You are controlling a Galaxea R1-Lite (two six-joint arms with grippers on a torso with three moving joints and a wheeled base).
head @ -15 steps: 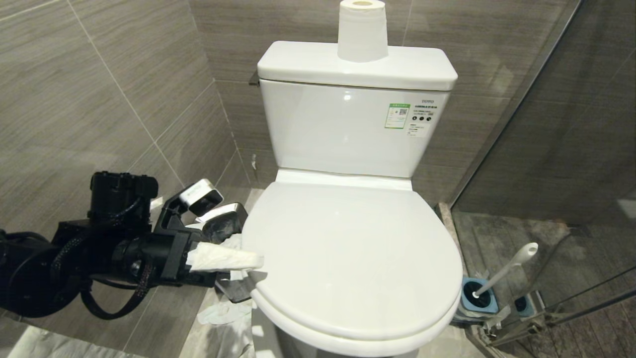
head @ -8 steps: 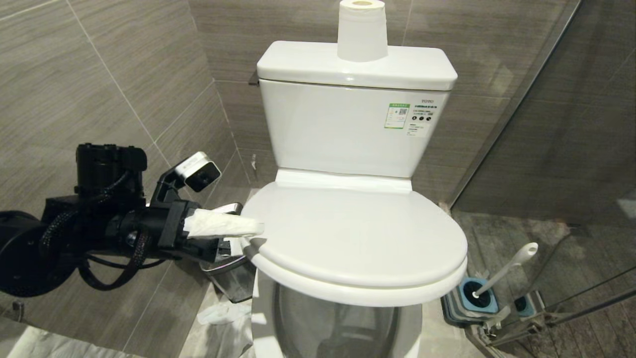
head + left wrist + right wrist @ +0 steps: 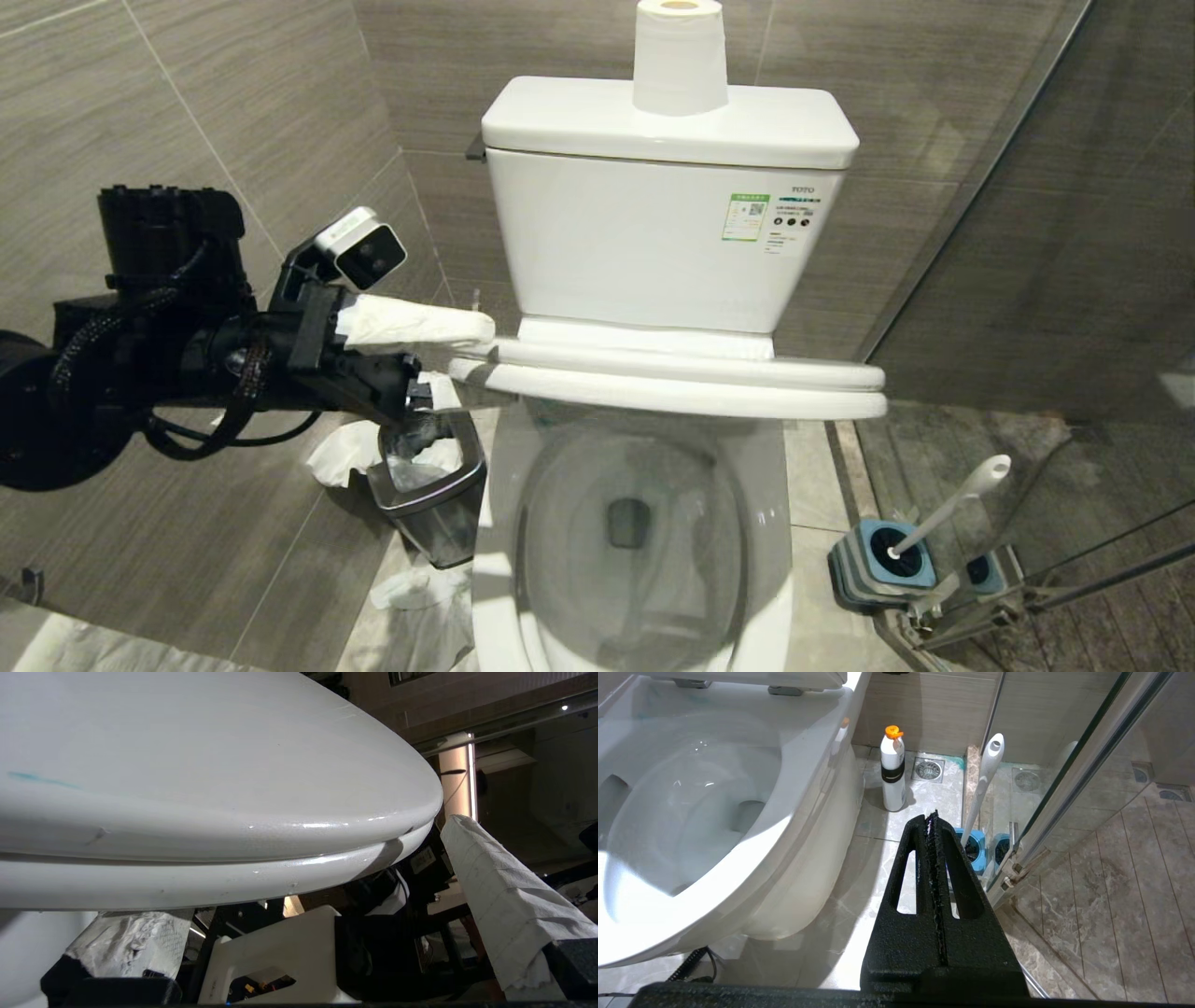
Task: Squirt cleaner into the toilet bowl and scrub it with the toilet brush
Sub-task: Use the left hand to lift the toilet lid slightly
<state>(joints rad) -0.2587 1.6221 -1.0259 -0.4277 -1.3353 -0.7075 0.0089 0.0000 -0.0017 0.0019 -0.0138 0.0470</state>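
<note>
**Operator:** Where do you stand with the job?

**Observer:** You are at the opening step. Your left gripper (image 3: 457, 350) stands spread wide, its paper-wrapped fingers (image 3: 415, 324) straddling the edge of the seat and lid (image 3: 672, 378), one finger above and one below. The pair is tilted partway up on its hinge, with the toilet bowl (image 3: 644, 551) exposed beneath.

**Operator:** Any cleaner in there?

**Observer:** Not that I can see. The water (image 3: 691, 807) looks clear and I judge no squirt has been made. The white bottle with the orange cap (image 3: 893, 772) stands on the floor beside the bowl, untouched.

**Operator:** And the brush?

**Observer:** The toilet brush (image 3: 948, 509) sits in its blue-and-grey holder (image 3: 882, 565) on the floor to the bowl's right, by the glass shower door (image 3: 1074, 280). Your right gripper (image 3: 931, 821) is pressed fully closed, empty, hanging above that holder.

**Operator:** So what remains?

**Observer:** Nearly everything, I'd say: finish raising the lid, squirt, then scrub.
</note>
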